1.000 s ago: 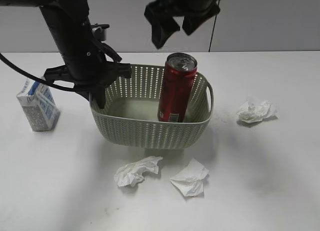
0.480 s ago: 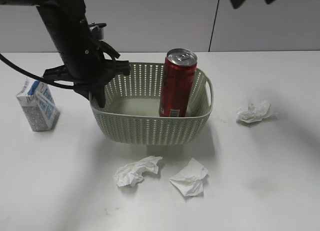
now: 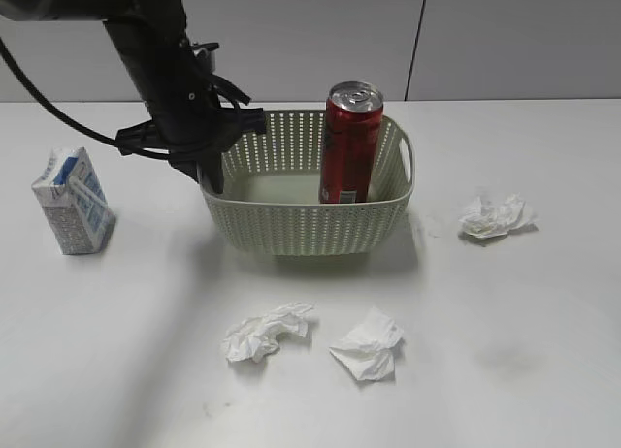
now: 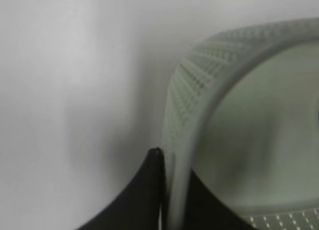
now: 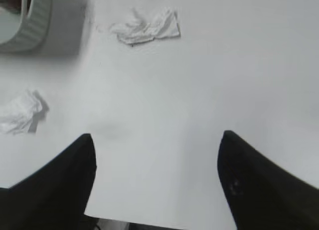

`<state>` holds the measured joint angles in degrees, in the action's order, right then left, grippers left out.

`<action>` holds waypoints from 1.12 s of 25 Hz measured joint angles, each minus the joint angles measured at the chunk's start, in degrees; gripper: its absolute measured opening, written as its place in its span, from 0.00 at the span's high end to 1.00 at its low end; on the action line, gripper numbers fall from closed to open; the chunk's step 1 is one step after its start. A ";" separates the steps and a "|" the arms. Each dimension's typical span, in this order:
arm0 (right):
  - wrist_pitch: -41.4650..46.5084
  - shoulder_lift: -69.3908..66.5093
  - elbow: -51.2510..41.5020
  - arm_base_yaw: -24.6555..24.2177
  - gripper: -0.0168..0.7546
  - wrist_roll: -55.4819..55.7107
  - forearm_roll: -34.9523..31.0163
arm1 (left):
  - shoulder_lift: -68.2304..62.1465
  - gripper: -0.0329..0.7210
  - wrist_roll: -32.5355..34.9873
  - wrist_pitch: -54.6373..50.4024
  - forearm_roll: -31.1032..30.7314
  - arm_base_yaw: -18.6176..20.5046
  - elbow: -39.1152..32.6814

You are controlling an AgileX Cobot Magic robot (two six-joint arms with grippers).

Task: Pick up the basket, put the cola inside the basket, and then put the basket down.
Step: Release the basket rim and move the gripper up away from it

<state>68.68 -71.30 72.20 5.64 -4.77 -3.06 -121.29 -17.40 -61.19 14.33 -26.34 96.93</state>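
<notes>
The sage-green basket (image 3: 310, 225) is at the middle of the table. The red cola can (image 3: 349, 147) stands upright inside it, at its right side. My left gripper (image 3: 212, 172) is shut on the basket's left rim. In the left wrist view its jaws (image 4: 172, 177) pinch the basket wall (image 4: 192, 90), one finger outside and one inside. I cannot tell whether the basket rests on the table or hangs just above it. My right gripper (image 5: 157, 140) is open and empty above bare table; it is out of the exterior view.
A white-and-blue carton (image 3: 73, 201) stands at the left. Crumpled tissues lie in front of the basket (image 3: 267, 332) (image 3: 369, 346) and to its right (image 3: 497, 215). The right wrist view shows a tissue (image 5: 144, 26) and the basket's corner (image 5: 35, 21).
My left gripper has carried the basket with the cola to the right, farther back and lower. My right gripper has risen out of the exterior view.
</notes>
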 joint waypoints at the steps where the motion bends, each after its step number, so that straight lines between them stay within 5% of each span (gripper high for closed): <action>1: -0.30 3.27 -2.27 0.00 0.22 0.00 0.00 | -1.04 0.95 0.13 -0.66 -0.43 0.00 1.56; 15: -0.64 41.42 -20.04 0.00 0.22 2.68 0.00 | -6.42 0.88 1.84 1.62 -0.89 0.00 6.25; 19: -0.64 47.24 -23.09 0.00 0.22 3.47 0.07 | -6.42 0.63 1.98 3.39 0.78 0.00 6.57; 24: -1.59 53.73 -32.62 0.00 0.22 3.35 0.13 | -6.33 0.14 1.98 3.60 1.67 0.00 6.68; 28: -6.76 59.57 -39.47 0.00 0.22 2.77 0.19 | -5.84 0.05 1.98 0.58 1.71 0.52 6.70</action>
<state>61.92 -11.73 32.73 5.64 -2.01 -2.86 -127.13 -15.43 -60.62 16.05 -25.82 103.64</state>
